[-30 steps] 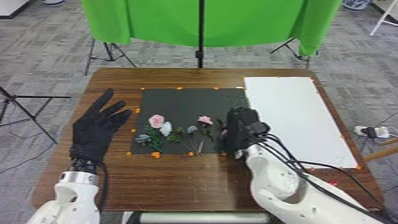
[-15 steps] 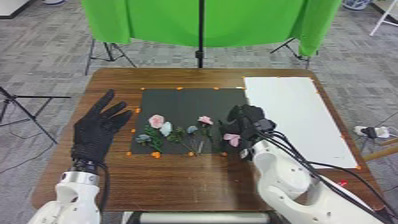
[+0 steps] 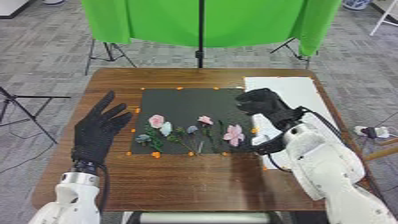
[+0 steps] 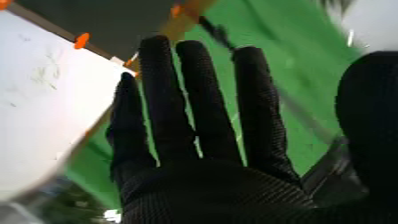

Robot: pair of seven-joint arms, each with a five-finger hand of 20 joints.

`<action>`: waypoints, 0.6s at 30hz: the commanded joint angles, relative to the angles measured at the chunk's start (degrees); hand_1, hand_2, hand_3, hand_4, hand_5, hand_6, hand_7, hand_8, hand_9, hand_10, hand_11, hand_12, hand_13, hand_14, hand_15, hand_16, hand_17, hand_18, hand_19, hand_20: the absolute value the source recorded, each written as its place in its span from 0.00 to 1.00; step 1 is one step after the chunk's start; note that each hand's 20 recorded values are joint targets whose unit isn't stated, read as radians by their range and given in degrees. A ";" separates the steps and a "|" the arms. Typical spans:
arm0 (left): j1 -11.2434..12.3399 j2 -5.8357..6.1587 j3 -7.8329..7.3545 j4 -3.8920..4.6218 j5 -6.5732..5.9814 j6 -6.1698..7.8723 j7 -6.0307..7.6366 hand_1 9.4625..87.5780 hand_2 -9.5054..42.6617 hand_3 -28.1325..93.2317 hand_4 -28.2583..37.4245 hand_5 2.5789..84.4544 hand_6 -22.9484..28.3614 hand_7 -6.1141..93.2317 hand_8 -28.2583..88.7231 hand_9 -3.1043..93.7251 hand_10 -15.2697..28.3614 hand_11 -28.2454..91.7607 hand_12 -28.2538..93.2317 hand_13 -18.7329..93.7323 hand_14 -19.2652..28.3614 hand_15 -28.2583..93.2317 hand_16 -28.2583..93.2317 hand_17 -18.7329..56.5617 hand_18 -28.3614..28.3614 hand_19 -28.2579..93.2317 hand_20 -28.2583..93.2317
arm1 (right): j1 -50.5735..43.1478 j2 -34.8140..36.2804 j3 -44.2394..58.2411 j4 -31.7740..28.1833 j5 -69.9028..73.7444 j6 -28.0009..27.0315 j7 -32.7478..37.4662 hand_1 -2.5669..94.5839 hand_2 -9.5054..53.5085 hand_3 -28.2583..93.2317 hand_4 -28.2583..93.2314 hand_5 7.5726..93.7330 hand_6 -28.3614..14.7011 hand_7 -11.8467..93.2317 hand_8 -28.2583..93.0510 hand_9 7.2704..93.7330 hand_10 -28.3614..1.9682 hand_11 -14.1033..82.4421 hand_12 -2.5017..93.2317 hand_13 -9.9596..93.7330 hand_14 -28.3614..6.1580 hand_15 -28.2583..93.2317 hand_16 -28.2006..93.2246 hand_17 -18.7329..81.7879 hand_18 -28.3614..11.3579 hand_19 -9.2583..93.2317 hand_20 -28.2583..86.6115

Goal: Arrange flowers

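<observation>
The star-shaped pink flower (image 3: 234,136) lies roughly twelve-to-six, at seven o'clock from the nearer right hand (image 3: 264,102), its fingers straight, apart; the left hand (image 3: 94,134) has them spread too.

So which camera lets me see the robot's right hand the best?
The right wrist view, because it shows the right hand big and close, with its fingers straight. The head view shows that hand much smaller, at the white sheet's edge nearest the black mat.
</observation>
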 commanded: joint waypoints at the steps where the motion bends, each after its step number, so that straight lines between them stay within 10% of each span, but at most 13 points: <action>1: 1.12 -1.29 0.33 1.50 2.72 -0.66 -1.21 0.17 0.30 0.87 0.00 0.38 0.52 0.19 0.15 0.37 0.76 0.43 0.33 0.40 0.98 0.68 0.17 0.16 1.00 0.66 0.45 | -4.04 -0.95 4.35 5.97 37.23 4.27 -10.45 0.26 0.10 0.87 0.00 0.52 0.73 0.25 0.12 0.52 0.40 0.30 0.16 0.49 0.28 0.51 0.34 0.23 0.11 0.63 0.49; 13: 1.95 -0.54 0.56 1.30 1.77 0.46 0.99 0.15 0.30 0.87 0.00 0.35 0.50 0.19 0.15 0.37 0.75 0.41 0.33 0.40 0.97 0.64 0.18 0.15 1.00 0.65 0.44 | -8.52 -2.51 6.67 5.75 41.03 5.25 -15.91 0.24 0.14 0.87 0.00 0.41 0.76 0.24 0.13 0.43 0.45 0.26 0.16 0.45 0.28 0.45 0.36 0.21 0.14 0.57 0.47; 18: 1.47 -1.33 0.50 1.50 1.91 0.02 -0.14 0.14 0.31 0.87 0.00 0.35 0.50 0.19 0.15 0.37 0.73 0.40 0.33 0.41 0.95 0.62 0.18 0.15 1.00 0.64 0.43 | -8.74 -3.79 6.15 6.00 42.61 8.36 -17.44 0.23 0.15 0.87 0.00 0.40 0.77 0.24 0.13 0.43 0.45 0.26 0.17 0.45 0.28 0.45 0.37 0.21 0.14 0.57 0.47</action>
